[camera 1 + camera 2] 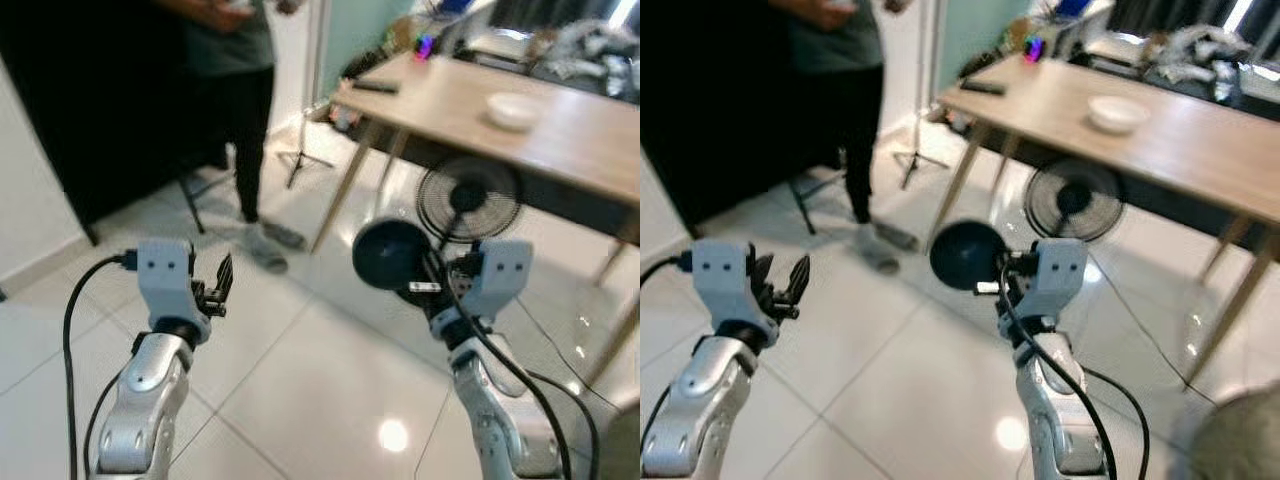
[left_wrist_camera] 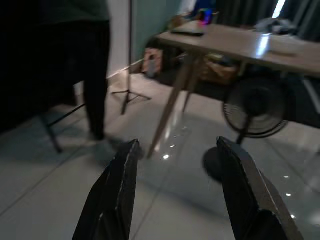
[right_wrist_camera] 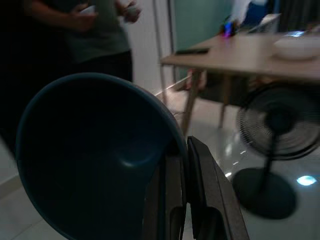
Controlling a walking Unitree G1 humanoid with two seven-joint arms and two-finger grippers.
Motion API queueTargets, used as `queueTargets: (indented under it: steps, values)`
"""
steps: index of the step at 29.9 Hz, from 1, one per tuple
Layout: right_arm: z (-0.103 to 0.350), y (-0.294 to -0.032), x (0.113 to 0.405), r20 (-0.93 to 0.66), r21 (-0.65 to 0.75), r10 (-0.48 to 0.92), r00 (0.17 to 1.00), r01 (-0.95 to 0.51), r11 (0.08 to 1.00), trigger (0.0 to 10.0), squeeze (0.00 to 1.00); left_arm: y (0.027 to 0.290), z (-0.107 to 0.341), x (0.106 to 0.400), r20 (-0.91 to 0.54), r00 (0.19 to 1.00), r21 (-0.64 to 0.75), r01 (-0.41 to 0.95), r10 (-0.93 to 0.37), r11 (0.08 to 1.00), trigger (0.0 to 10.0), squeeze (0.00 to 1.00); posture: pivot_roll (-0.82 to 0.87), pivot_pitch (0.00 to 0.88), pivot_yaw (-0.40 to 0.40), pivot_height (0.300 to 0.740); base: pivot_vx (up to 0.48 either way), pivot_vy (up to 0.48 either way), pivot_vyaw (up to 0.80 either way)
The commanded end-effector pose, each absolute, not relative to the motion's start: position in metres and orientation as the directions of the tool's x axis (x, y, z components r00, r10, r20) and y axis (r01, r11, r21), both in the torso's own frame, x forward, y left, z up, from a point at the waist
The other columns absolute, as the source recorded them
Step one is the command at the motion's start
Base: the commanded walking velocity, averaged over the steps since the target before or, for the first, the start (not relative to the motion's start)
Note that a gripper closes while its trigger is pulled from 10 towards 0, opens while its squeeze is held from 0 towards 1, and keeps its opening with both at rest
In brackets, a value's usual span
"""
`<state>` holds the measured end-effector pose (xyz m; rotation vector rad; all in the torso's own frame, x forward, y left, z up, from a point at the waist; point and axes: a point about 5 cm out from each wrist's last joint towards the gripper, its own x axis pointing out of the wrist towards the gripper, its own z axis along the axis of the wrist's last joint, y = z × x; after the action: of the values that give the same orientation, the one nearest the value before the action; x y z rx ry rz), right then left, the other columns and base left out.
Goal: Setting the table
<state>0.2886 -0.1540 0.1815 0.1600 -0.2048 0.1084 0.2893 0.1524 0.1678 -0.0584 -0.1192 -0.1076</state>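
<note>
I'm on a white tiled floor (image 1: pixel 300 390), facing a wooden tabletop (image 1: pixel 560 125) that carries a white bowl (image 1: pixel 513 110) and a dark remote (image 1: pixel 374 87) by its near left corner. A fan (image 1: pixel 468 200) stands under it; a person (image 1: pixel 225 60) stands to the left of the table. My right hand (image 1: pixel 425 285) pinches the rim of a dark blue bowl (image 1: pixel 388 253), held up short of the tabletop. My left hand (image 1: pixel 220 285) is empty, fingers (image 2: pixel 117 195) spread.
</note>
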Motion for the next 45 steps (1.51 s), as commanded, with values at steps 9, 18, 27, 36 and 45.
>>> queueTargets:
  steps: [9, 18, 27, 36, 45]
  values:
    - [0.1778, -0.1528, 0.2868, 0.198, 0.155, 0.089, 0.976, -0.121, 0.980, 10.0, 0.00, 0.1569, 0.1622, 0.2868, 0.090, 0.992, -0.048, 0.093, -0.088, 0.995, 10.0, 0.00, -0.07, 0.000, 0.022, 0.740, 0.000, 0.000, -0.80]
    - [0.1778, -0.1530, 0.2870, 0.199, 0.155, 0.087, 0.976, -0.119, 0.981, 10.0, 0.00, 0.1581, 0.1649, 0.2879, 0.112, 0.992, -0.038, 0.067, -0.063, 0.997, 10.0, 0.00, -0.07, 0.000, 0.020, 0.740, 0.040, 0.000, -0.80]
    - [0.1787, -0.1522, 0.2867, 0.206, 0.141, 0.093, 0.974, -0.124, 0.982, 10.0, 0.00, 0.1593, 0.1660, 0.2906, 0.121, 0.992, -0.029, 0.033, -0.029, 0.999, 10.0, 0.00, -0.07, 0.000, 0.020, 0.740, 0.454, 0.000, -0.44]
    - [0.1785, -0.1530, 0.2861, 0.204, 0.148, 0.087, 0.975, -0.118, 0.982, 10.0, 0.00, 0.1583, 0.1671, 0.2911, 0.127, 0.991, -0.034, 0.036, -0.032, 0.999, 10.0, 0.00, -0.07, 0.000, 0.022, 0.740, 0.480, 0.000, -0.23]
    - [0.1778, -0.1530, 0.2864, 0.199, 0.155, 0.086, 0.976, -0.118, 0.981, 10.0, 0.00, 0.1578, 0.1667, 0.2912, 0.125, 0.991, -0.033, 0.040, -0.036, 0.999, 10.0, 0.00, -0.07, 0.000, 0.021, 0.740, 0.480, 0.000, -0.80]
